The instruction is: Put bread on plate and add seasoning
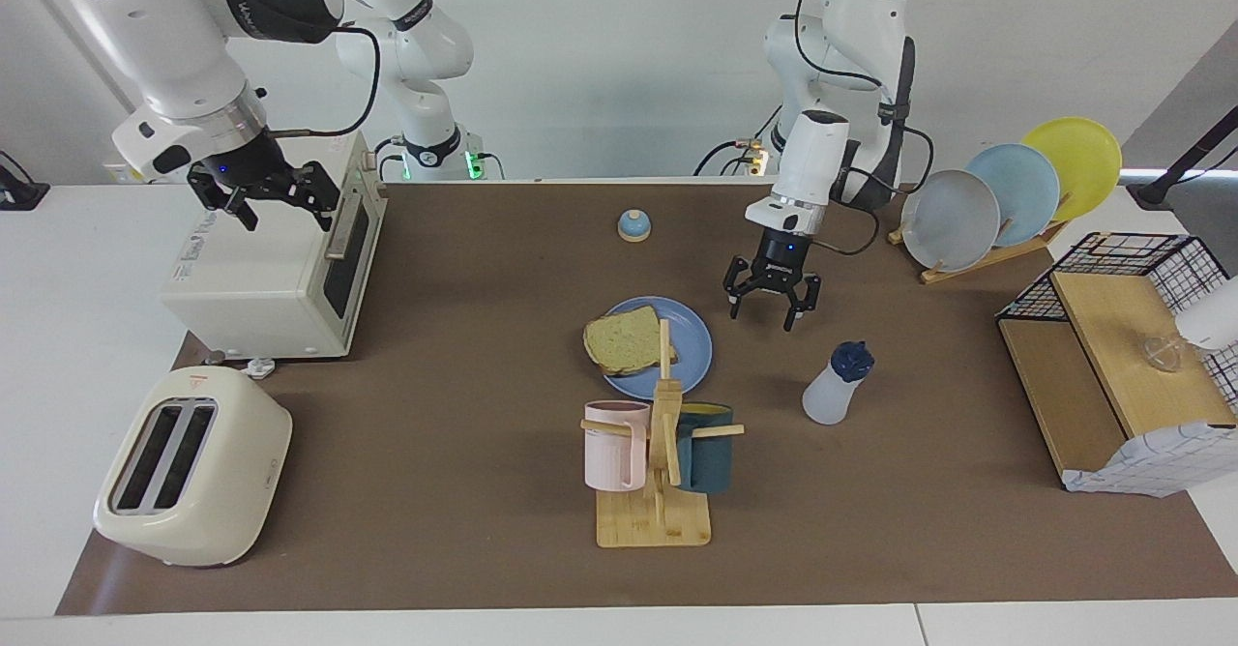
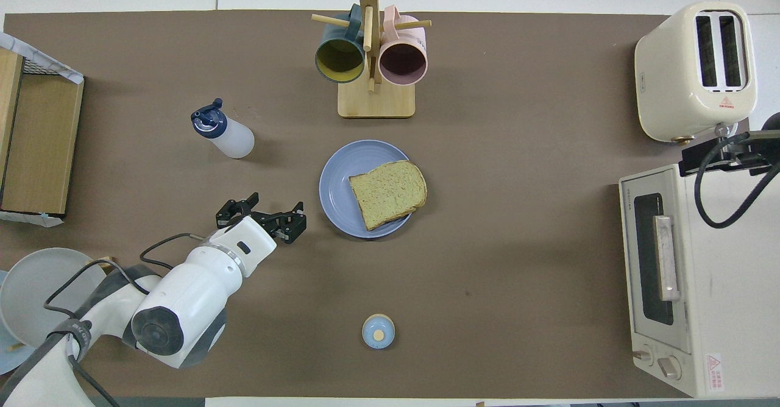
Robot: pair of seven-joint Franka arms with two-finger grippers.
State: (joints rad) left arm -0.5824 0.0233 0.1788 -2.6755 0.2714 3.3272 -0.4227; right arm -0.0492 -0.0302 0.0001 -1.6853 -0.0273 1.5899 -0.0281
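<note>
1. Since bread (image 1: 624, 339) already lies on the plate (image 1: 692, 341) mid-desk, that half looks done.
2. Seasoning (image 1: 837, 384) stands upright, toward the left arm's end.
3. Left claw (image 1: 771, 301) hangs open, empty, beside the plate; right claw (image 1: 263, 192) waits open over the oven (image 1: 266, 269).

A brown mat (image 1: 464, 549) covers the white table (image 1: 87, 269). The plate (image 1: 694, 346) is periwinkle blue, and the bread (image 1: 624, 340) on it is pale yellowish tan with a darker brown crust. The seasoning bottle (image 1: 832, 387) is translucent white with a navy cap. On the pale wooden mug stand (image 1: 654, 520) hang a pink mug (image 1: 611, 445) and a dark teal mug (image 1: 706, 453) that is yellow inside. The toaster (image 1: 191, 467) is cream, the oven (image 1: 276, 264) off-white with a dark window. The bell (image 1: 633, 226) has a blue dome and tan base. The racked plates (image 1: 1016, 191) are grey-blue, light blue and yellow.
</note>
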